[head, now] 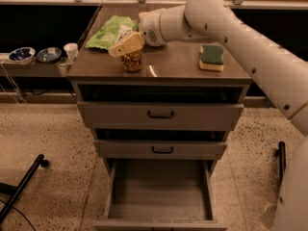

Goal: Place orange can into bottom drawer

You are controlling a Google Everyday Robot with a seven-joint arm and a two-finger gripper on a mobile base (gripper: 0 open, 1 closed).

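The orange can [132,62] stands upright on the cabinet top [173,64], left of centre near the front edge. My gripper [126,44] reaches in from the right and sits right over the can's upper part, hiding its top. The bottom drawer [161,191] is pulled out below, and its plain grey inside is bare. The two upper drawers with black handles [160,114] are closed.
A green bag [109,29] lies behind the can at the back left. A green-and-yellow sponge [211,57] lies on the right of the top. Small bowls [21,54] and a white cup [71,49] sit on a low shelf at left. Black stand legs [21,186] cross the floor.
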